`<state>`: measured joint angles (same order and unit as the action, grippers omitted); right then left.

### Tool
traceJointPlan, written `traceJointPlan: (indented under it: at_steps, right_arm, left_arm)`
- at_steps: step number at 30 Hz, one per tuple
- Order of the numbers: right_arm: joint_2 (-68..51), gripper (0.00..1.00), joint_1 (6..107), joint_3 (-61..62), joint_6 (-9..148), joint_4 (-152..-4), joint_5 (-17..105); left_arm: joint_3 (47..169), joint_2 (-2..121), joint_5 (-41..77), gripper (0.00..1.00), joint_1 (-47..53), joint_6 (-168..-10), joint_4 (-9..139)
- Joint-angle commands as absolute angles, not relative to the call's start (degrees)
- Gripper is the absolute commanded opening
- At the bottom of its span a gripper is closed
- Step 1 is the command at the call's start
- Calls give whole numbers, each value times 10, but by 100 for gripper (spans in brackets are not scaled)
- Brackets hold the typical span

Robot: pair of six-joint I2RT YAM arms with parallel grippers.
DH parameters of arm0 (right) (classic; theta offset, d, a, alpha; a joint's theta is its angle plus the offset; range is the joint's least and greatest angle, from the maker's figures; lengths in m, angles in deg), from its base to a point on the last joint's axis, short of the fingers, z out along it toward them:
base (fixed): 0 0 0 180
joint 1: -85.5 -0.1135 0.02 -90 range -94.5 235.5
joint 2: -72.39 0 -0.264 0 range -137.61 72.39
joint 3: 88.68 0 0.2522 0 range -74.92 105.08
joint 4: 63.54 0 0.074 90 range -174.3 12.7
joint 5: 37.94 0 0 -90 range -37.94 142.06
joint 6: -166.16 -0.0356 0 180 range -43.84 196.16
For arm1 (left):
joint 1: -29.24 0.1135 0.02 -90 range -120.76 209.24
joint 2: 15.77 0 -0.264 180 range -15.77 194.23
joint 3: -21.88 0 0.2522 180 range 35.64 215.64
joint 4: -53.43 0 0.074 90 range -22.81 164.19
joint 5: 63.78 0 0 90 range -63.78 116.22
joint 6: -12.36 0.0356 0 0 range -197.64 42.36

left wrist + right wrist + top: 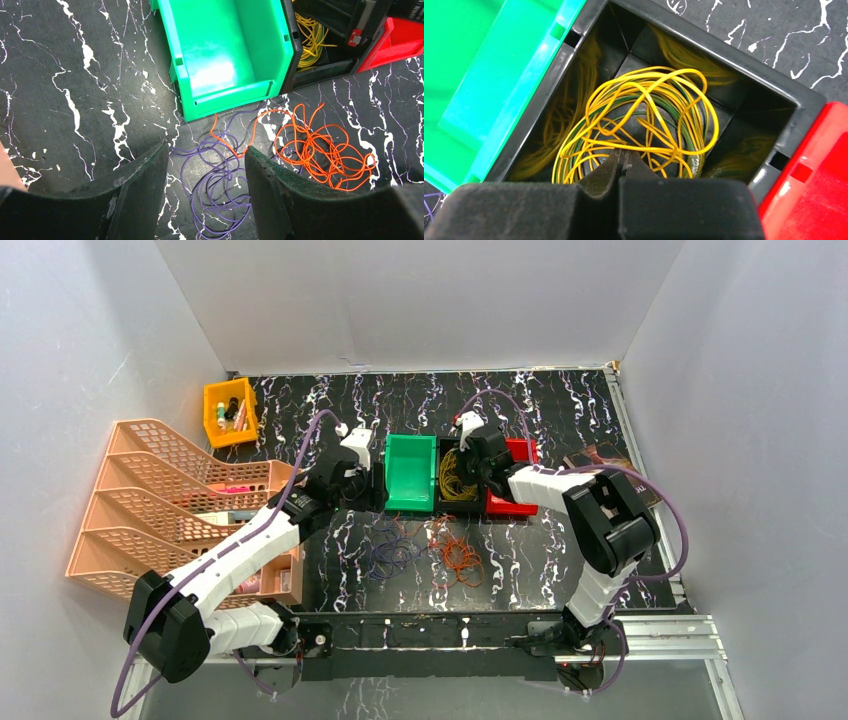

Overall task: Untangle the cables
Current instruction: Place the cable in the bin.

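Right hand (622, 162) sits fully closed over the black bin (774, 95), its tips down among the yellow cables (639, 120) coiled inside. I can't quite tell from the wrist view whether a strand is pinched between them.

My left hand (206, 150) hangs about half open and holding nothing, above the tabletop (75, 75) just left of the green bin (225, 50). The purple cables (215, 200) lie in front of it and the orange cables (320, 150) just beside, with one orange strand crossing into the purple loops.

I judge the separation is next. I'd lower onto purple loops clear of that crossing strand, close gently, then lift slowly and away from the orange bunch so it slides free rather than dragging along.
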<state>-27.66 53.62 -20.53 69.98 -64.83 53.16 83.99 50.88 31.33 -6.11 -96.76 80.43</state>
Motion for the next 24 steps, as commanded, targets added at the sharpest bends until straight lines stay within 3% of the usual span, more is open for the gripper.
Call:
traceJointPlan:
  at_steps: [1,14,19,24]
  right_arm:
    - [-291,0,536,-215,692,-606,533]
    - [-178,1,536,-187,720,-686,523]
    - [-116,12,536,-204,731,-718,524]
    - [-54,15,536,-233,726,-743,526]
  left_arm:
    - [830,498,310,56,-59,-972,797]
    - [824,496,324,57,-58,-976,787]
    - [809,488,324,58,-58,-991,770]
    - [806,484,325,60,-58,-992,764]
